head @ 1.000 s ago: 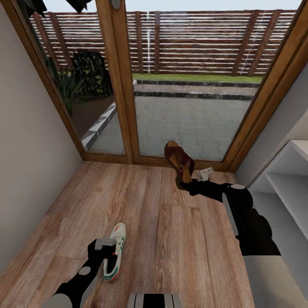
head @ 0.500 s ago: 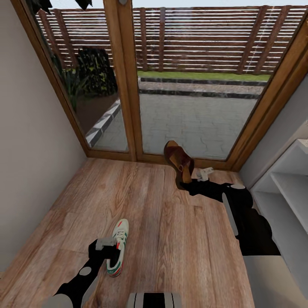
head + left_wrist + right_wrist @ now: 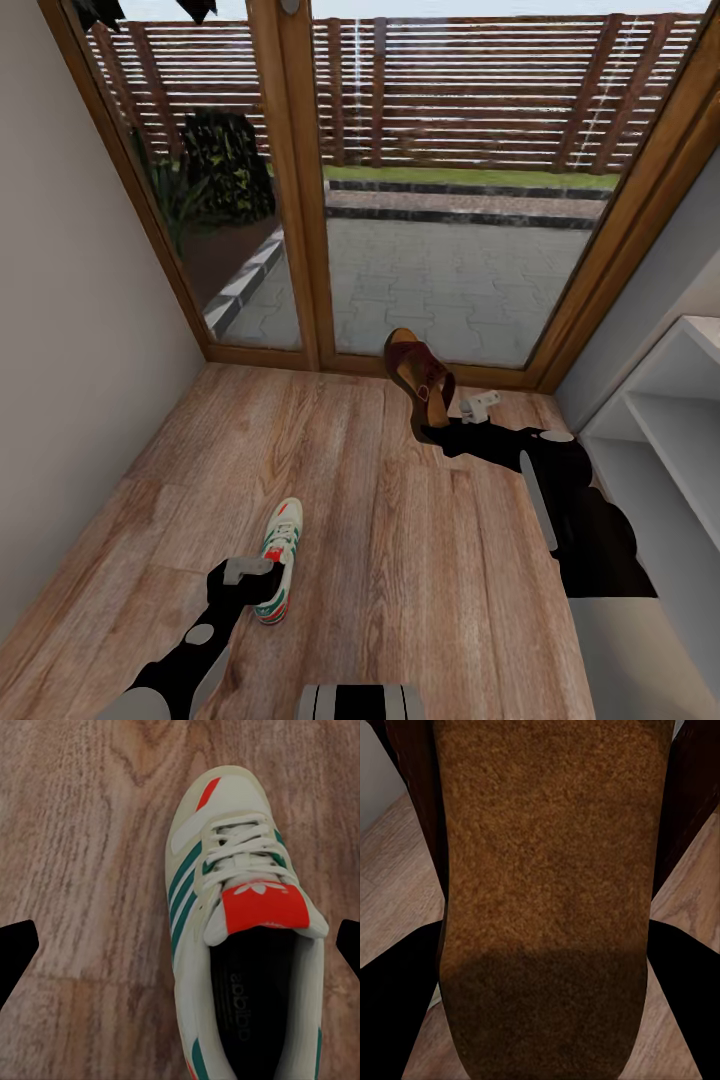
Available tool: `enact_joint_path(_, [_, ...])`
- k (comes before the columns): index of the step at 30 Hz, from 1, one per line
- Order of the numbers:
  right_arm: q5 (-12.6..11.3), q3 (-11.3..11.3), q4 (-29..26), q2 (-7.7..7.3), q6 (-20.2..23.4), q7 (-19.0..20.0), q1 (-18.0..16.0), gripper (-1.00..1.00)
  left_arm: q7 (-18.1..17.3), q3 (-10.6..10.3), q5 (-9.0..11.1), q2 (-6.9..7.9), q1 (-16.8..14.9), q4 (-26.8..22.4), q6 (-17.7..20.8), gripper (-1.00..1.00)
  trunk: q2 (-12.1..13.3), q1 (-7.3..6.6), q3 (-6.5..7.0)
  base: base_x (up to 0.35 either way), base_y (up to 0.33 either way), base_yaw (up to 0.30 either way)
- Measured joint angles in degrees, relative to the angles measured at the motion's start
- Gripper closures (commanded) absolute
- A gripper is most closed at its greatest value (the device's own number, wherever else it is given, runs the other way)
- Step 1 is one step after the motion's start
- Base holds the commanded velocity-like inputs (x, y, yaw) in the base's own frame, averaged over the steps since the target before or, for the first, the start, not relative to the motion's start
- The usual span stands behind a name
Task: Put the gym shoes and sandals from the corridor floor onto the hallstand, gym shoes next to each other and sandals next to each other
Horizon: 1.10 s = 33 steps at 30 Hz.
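Setting: corridor end, light brown wood-grain plank floor (image 3: pixel 380 520), wood-framed glass doors (image 3: pixel 300 200) ahead, plain wall at the robot's left.
Gym shoe: one white lace-up sneaker with green side stripes and red-orange tongue patch (image 3: pixel 277 560) lies flat on the floor, toe toward the doors. In the left wrist view the same sneaker (image 3: pixel 244 937) sits sole-down, opening facing the camera.
Left gripper: (image 3: pixel 248 585) held just beside the sneaker's heel end. In the wrist view its two dark fingertips (image 3: pixel 15 956) stand wide apart at the frame edges, spread and holding nothing; the shoe lies between them, off toward one side, not touching either.
Sandal: one dark reddish-brown leather sandal with tan sole and raised heel (image 3: pixel 420 375) is lifted clear of the floor near the doors, toe tilted up and away, heel downward.
Right gripper: (image 3: pixel 447 418) clamped on the sandal at its heel end. In the right wrist view the tan sole (image 3: pixel 544 892) runs between the two dark fingers (image 3: pixel 397 1012), which press against both of its edges.
Hallstand: pale-grey shelved unit with open tiers (image 3: pixel 670 440) stands at the robot's right, beside the right arm; the visible tiers hold no shoes.
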Motion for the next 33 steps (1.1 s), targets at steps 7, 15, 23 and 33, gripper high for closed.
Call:
enact_joint_path(7, [0.1, -0.1, 0.1, 0.0, 0.0, 0.0, 0.0, 1.0, 0.0, 0.0, 0.0, -0.08, 0.0, 0.0, 0.0, -1.0, 0.0, 0.0, -0.11, -0.001, 0.0, 0.0])
enact_joint_path(15, [0.1, -0.1, 0.0, -0.03, 0.0, -0.1, 0.0, 1.0, 0.0, 0.0, 0.0, -0.08, 0.0, 0.0, 0.1, -1.0, 0.0, 0.0, -0.61, 0.0, 0.0, 0.0])
enact_joint_path(23, [0.3, -0.1, 0.0, -0.12, 0.0, -0.1, 0.0, 1.0, 0.0, 0.0, -0.1, -0.08, 0.0, 0.0, 0.1, -1.0, -0.1, 0.21, -2.49, 0.0, 0.0, 0.0])
enact_joint_path(33, [0.2, -0.3, 0.0, -0.18, 0.0, -0.1, 0.0, 1.0, 0.0, 0.0, -0.2, -0.16, 0.0, 0.0, 0.1, -1.0, -0.2, 0.39, -4.78, 0.0, 0.0, 0.0])
